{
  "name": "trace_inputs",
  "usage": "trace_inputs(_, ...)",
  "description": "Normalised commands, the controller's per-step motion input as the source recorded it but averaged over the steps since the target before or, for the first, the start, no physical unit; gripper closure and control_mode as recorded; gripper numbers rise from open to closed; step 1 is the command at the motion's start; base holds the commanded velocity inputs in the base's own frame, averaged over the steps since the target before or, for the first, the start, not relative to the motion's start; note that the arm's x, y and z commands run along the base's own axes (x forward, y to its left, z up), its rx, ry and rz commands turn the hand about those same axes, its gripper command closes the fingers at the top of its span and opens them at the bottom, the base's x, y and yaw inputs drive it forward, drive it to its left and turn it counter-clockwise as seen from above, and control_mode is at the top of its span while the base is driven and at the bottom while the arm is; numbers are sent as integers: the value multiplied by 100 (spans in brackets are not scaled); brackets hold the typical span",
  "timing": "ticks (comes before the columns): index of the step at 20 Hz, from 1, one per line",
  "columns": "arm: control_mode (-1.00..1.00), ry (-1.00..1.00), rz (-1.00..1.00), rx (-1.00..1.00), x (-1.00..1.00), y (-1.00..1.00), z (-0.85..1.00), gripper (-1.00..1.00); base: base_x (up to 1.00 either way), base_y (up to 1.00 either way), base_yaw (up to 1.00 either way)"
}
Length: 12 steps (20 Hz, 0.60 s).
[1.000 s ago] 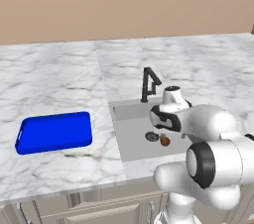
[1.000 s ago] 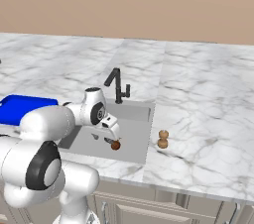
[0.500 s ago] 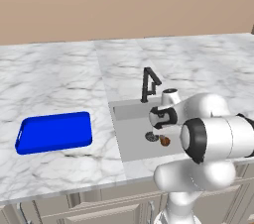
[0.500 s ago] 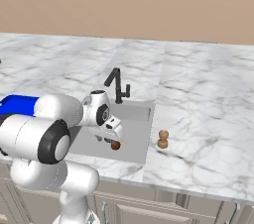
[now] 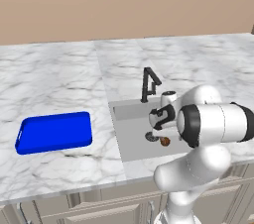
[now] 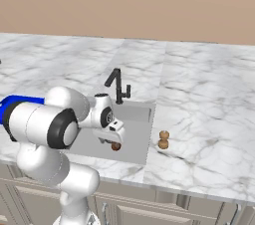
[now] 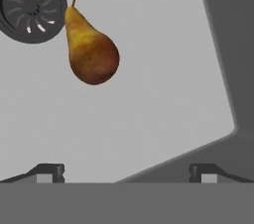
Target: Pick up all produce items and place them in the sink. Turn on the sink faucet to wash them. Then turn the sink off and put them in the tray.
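Pear (image 7: 92, 52) on the floor of the sink (image 7: 163, 59), lying on its side, orange-brown, its narrow neck and short stem aimed at the round dark drain (image 7: 31, 5); in the hand view the long axis runs from the stem at upper left to the fat end at lower right, and the neck just overlaps the drain's rim. The gripper (image 7: 126, 171) hangs over the basin with jaws spread wide and nothing between them; only the two dark tips show, well apart from the fruit. From the base views the fruit is a small brown blob (image 5: 164, 141) half hidden behind the white arm, and the drain is mostly covered. A second tan lump (image 6: 163, 140) stands on the marble counter (image 6: 209, 119) just right of the basin; its shape is too small to read. The black faucet (image 5: 149, 84) stands at the sink's back edge. The blue tray (image 5: 54, 132) lies on the counter, well left of the sink.
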Motion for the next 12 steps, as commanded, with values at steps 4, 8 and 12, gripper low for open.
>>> trace_inputs(4, -100, 0, 0, 0, 10, -1, -16, -100, 0, 0, 0)
trace_inputs(8, -100, 0, 0, 0, 9, 0, -16, -100, 0, 0, 0)
trace_inputs(12, -100, -3, 0, 0, 5, 0, -13, -100, 0, 0, 0)
